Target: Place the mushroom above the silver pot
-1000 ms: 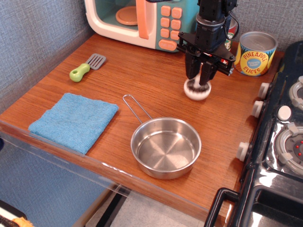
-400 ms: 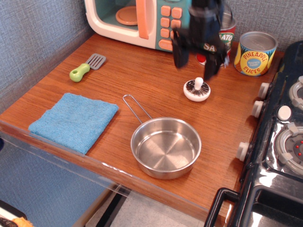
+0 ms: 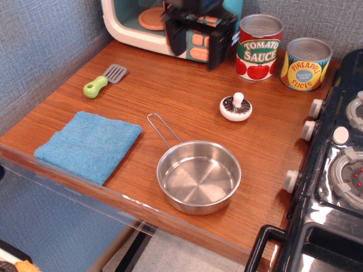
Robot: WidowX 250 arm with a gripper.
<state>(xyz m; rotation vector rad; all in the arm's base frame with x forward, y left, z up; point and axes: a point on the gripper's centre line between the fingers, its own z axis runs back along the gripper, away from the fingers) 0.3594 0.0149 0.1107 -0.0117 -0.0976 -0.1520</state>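
Observation:
The mushroom [image 3: 236, 107] lies cap-down on the wooden counter, brown gills and white stem knob facing up. It rests just beyond the silver pot [image 3: 198, 176], which sits near the counter's front edge with its wire handle [image 3: 162, 130] pointing back left. My gripper [image 3: 196, 44] is open and empty. It hangs high at the back, in front of the toy microwave, well left of and behind the mushroom.
A toy microwave [image 3: 153, 22] stands at the back. A tomato sauce can [image 3: 259, 47] and a pineapple can [image 3: 306, 63] stand at the back right. A green-handled spatula [image 3: 104, 81] and a blue cloth [image 3: 89, 144] lie left. A black stove [image 3: 334, 170] borders the right side.
My gripper opened off the mushroom, rose and moved back left toward the microwave. The mushroom stays on the counter beyond the pot. The tomato sauce can is now uncovered.

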